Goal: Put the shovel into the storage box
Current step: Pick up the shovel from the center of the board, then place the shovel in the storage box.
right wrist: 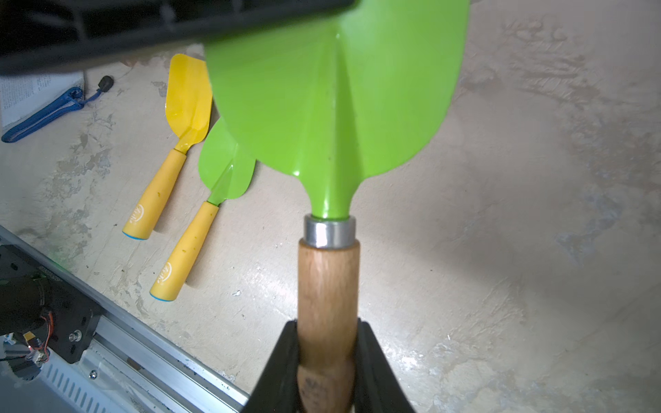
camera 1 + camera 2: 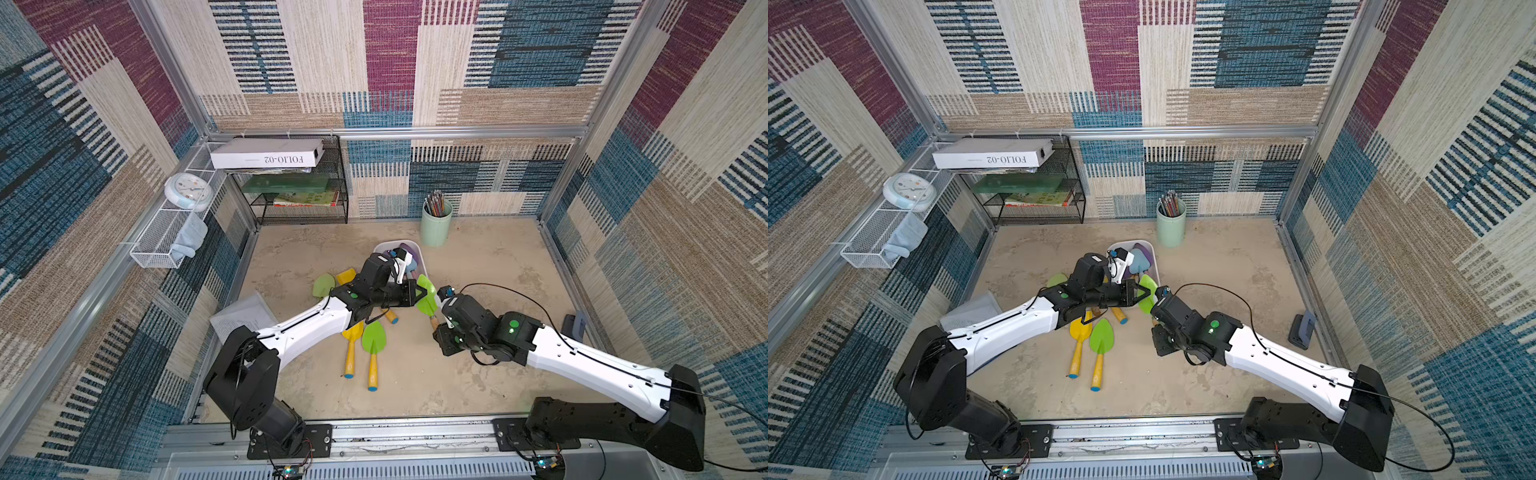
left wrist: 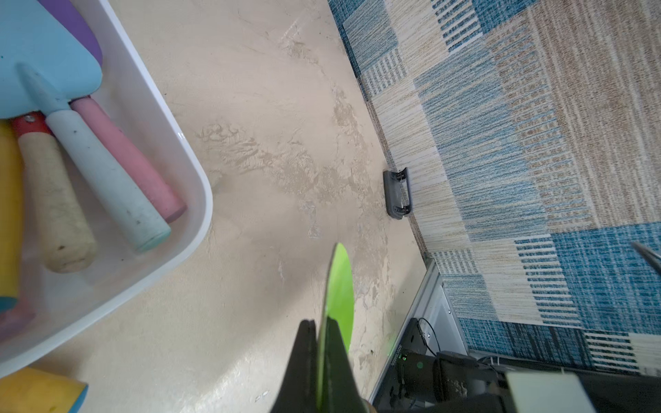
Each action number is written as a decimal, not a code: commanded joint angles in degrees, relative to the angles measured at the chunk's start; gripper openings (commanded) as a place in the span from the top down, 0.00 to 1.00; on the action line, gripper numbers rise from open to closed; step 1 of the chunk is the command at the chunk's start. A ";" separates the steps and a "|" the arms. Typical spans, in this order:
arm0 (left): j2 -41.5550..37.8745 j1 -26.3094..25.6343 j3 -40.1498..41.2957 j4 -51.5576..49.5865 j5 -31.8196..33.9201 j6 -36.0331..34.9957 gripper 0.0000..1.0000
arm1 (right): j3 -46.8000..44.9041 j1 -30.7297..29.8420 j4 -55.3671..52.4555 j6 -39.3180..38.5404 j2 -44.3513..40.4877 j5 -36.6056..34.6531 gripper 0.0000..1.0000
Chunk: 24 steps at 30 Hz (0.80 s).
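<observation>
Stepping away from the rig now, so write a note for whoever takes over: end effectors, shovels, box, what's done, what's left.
Left end effector: shut on the blade of the green shovel.
Right end effector: shut on its wooden handle.
The shovel is held off the table, beside the storage box, not in it.
Done: several shovels, including a blue shovel, lie in the box.
Left: put this one in, then probably the yellow shovel and others on the table.

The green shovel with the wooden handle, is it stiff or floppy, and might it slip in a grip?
Probably stiff: the green shovel shows an unbent blade where the left gripper pinches it. Its glossy surface looks slippery, so that pinch may slide; the wooden handle in the right gripper likely grips better.
</observation>
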<state>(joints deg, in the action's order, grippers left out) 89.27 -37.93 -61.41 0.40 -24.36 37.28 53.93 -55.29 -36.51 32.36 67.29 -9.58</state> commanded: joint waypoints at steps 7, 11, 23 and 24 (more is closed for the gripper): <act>1.11 0.61 -3.60 -7.09 7.25 -5.92 1.00 | 2.00 -0.06 3.81 -1.24 -0.05 -3.06 0.40; 3.56 3.19 -8.07 -10.82 7.34 -9.17 1.00 | 3.16 -0.08 3.12 -2.26 -0.38 -3.93 0.33; 16.27 15.10 -29.68 -21.72 -2.51 -17.92 1.00 | 3.51 0.96 1.87 -4.28 -2.16 -4.92 0.32; 17.72 15.96 -31.80 -22.85 -3.91 -18.70 1.00 | 3.47 1.14 1.93 -4.41 -2.03 -4.68 0.32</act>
<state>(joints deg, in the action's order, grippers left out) 104.64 -23.46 -89.23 -18.48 -23.14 22.41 57.56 -54.41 -34.04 28.88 65.39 -13.87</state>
